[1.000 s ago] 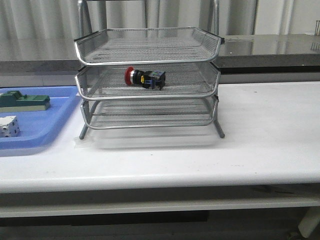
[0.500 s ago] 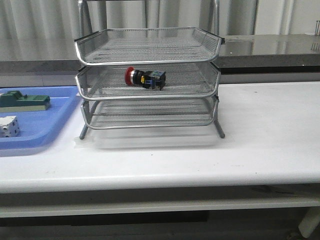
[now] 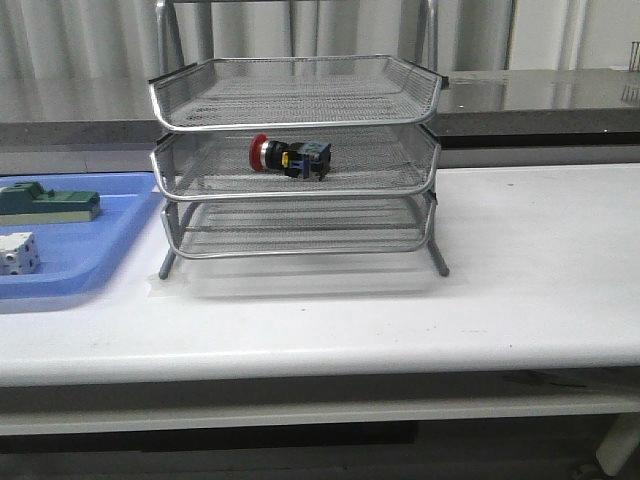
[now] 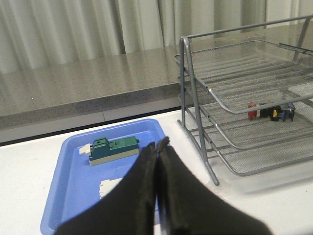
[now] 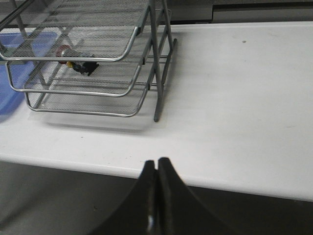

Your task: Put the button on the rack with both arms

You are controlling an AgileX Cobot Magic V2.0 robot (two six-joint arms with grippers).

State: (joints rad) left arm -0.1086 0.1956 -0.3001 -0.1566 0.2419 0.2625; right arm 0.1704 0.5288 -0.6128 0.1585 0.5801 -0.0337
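Button (image 3: 289, 156) on rack (image 3: 296, 160) middle tier, left gripper (image 4: 156, 147) and right gripper (image 5: 157, 164) closed, empty

A flat blue tray (image 3: 70, 285) lies on the white table (image 3: 520, 290), at its left end in the front view. In the tray rests a green block (image 3: 50, 203) with a pale base (a darker raised part sits near one end), lying on its long side toward the tray's far edge. Nearer the front lies a small white cube (image 3: 17, 252) with dark dots, apart from the block. Behind the table run a grey counter (image 3: 560, 95) and pale curtains (image 4: 73, 29).
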